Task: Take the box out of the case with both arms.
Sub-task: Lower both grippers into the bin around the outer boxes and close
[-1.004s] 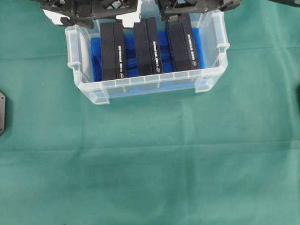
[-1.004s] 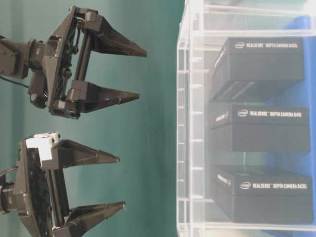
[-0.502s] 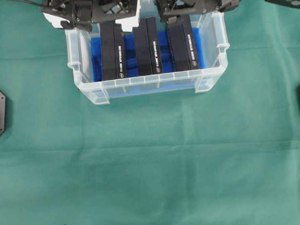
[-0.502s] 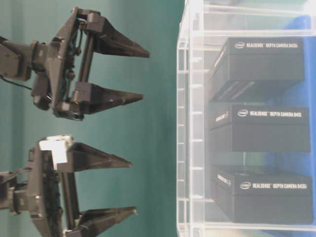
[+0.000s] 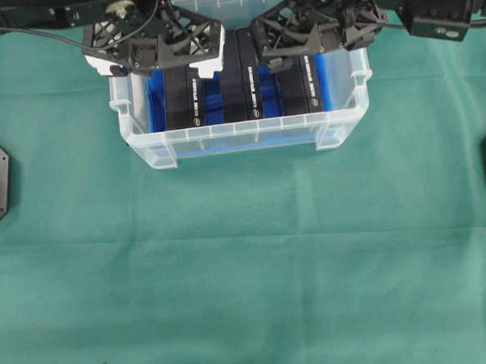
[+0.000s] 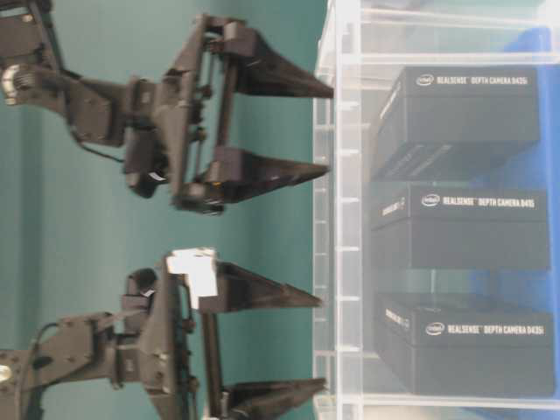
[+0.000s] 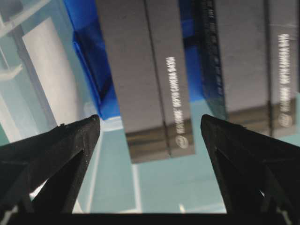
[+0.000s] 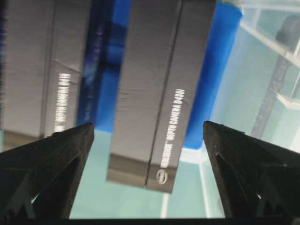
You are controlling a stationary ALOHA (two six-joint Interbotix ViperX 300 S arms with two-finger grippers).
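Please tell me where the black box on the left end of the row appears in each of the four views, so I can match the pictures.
Overhead: the left box stands in the case, its far end under the left gripper.
Table-level: lowest of three boxes, at lower right.
Left wrist: center, between the open fingertips.
Right wrist: not in it; only the middle and right boxes show.
Shared landmark: the blue sheet.

Three black boxes [image 5: 243, 89] stand on edge side by side in the case [image 5: 237, 138], with narrow blue-floored gaps between them and beside the case walls. The left end effector [image 7: 150, 129], jaws spread, straddles the left box [image 7: 150, 79]; the right end effector [image 8: 149, 133] likewise straddles the right box [image 8: 159, 93]. The green tabletop [image 5: 247, 270] in front lies open.
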